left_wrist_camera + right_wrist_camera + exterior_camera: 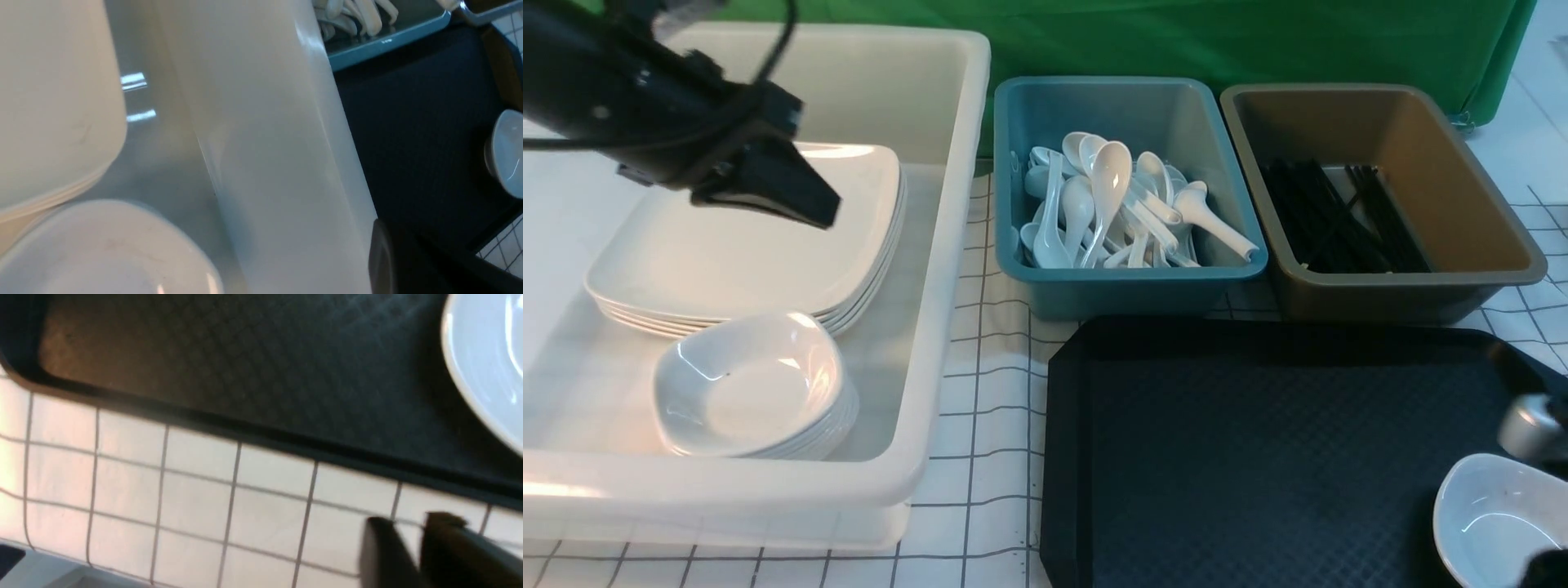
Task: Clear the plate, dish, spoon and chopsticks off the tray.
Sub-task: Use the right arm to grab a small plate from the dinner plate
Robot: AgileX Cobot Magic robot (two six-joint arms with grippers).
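One small white dish (1494, 523) (506, 155) (486, 355) sits at the near right corner of the black tray (1258, 457) (245, 375); the tray holds nothing else. Large white plates (743, 237) are stacked in the white tub (947, 327). My left gripper (821, 214) hangs shut and empty above that stack. Over the checked cloth just outside the tray's edge, my right gripper (410, 522) is slightly open, with nothing between its fingers. Several white spoons (1111, 204) lie in the teal tub, and black chopsticks (1339, 216) lie in the brown tub.
A stack of small dishes (752, 384) (106, 249) stands in the white tub in front of the plates. The teal tub (1135, 278) and brown tub (1405, 282) stand behind the tray. Part of my right arm (1531, 425) shows at the front view's right edge.
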